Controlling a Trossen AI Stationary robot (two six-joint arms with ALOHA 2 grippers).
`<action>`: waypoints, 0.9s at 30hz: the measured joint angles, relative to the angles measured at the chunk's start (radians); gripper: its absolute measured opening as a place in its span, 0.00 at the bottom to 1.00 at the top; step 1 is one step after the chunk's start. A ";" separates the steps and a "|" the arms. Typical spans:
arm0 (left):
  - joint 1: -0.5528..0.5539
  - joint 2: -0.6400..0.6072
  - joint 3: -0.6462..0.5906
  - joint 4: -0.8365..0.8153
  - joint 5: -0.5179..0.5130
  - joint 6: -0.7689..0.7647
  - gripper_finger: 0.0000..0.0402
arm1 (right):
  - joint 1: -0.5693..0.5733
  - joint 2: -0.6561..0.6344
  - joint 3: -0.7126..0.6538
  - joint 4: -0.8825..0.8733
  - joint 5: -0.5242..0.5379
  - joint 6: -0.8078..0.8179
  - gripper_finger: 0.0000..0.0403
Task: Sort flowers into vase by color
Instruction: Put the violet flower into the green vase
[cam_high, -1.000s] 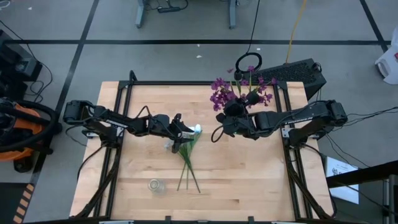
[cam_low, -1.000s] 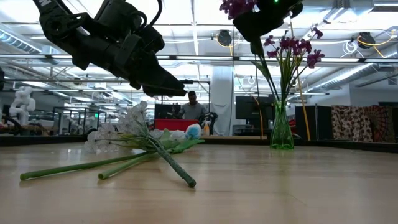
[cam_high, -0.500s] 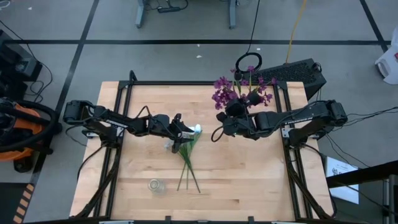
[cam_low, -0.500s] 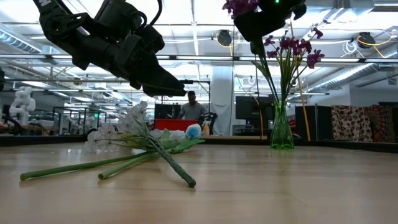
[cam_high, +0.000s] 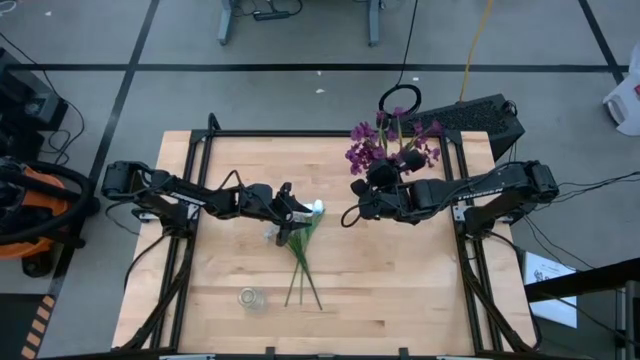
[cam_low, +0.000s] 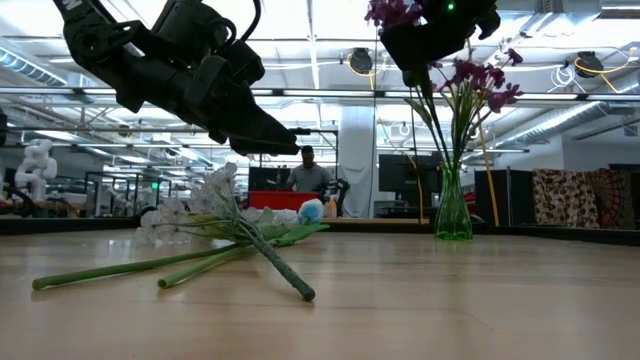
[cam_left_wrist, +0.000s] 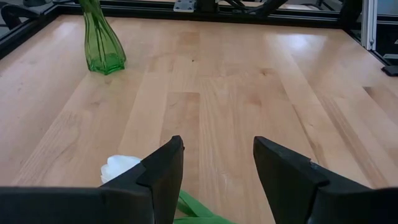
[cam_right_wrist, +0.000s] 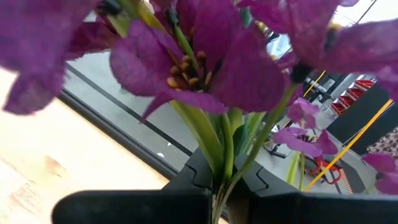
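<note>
A green glass vase (cam_low: 452, 205) stands at the table's far right and holds purple flowers (cam_low: 485, 85). Above and to the left of it, my right gripper (cam_low: 425, 45) is shut on another purple flower (cam_high: 362, 152). White buds (cam_high: 316, 208) and a pale sprig (cam_low: 185, 212) lie on the table's middle, their long green stems (cam_high: 300, 270) pointing at the near edge. My left gripper (cam_left_wrist: 217, 165) hovers open just above these blossoms and touches nothing. A white bud (cam_left_wrist: 118, 167) shows beside its finger. My right gripper pinches the purple flower's green stem (cam_right_wrist: 225, 163) between its two fingers, just below the point where it branches into the blossoms. The fingers come about level from the table's right. The stem (cam_low: 425, 110) slants down to the vase's mouth; whether its end is inside I cannot tell.
A small clear glass jar (cam_high: 250, 297) stands near the front edge, left of the stems. Black frame rails (cam_high: 200, 150) run along the table's sides. A person (cam_low: 308, 170) stands in the room behind. Bare wood lies between the lying flowers and the vase.
My right gripper has rolled at the wrist while staying in place. The held purple flower's blossoms have swung a little toward the table's right, nearer those in the vase. The left arm has kept still.
</note>
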 joint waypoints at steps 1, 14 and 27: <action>0.000 0.000 0.000 0.000 0.000 0.000 0.50 | 0.000 0.000 0.000 -0.001 0.000 0.002 0.02; -0.001 0.000 0.000 0.000 0.000 -0.001 0.50 | -0.037 0.000 0.000 0.000 -0.002 0.040 0.02; -0.001 0.000 0.000 0.000 0.000 -0.003 0.50 | -0.039 0.000 0.000 -0.031 -0.014 0.092 0.04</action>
